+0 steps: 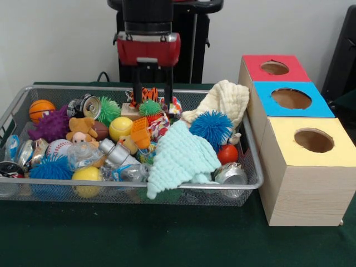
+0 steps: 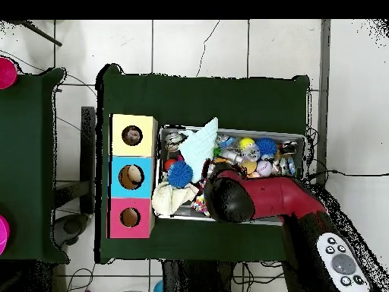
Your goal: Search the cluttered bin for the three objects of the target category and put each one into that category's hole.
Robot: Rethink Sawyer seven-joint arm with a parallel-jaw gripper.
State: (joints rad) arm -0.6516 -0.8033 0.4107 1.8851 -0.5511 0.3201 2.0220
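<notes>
While the gripper (image 1: 152,93) hangs spread over the bin's (image 1: 253,183) far side, a crinkly plastic wad (image 1: 83,154) lies front-left among the toys. It looks feather-light, soft and slippery, so pinching deep across its bunched middle seems best.

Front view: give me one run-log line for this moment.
gripper: open, empty, over bin's far side | yellow box hole: nothing entering | phase: searching

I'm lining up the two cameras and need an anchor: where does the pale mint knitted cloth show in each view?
Front view: the pale mint knitted cloth drapes over the near rim of the silver wire-mesh bin, right of centre.
Overhead view: the same cloth lies at the bin's left end, towards its upper edge.
Shared landmark: the yellow-topped wooden box is the box nearest it in both.
</notes>
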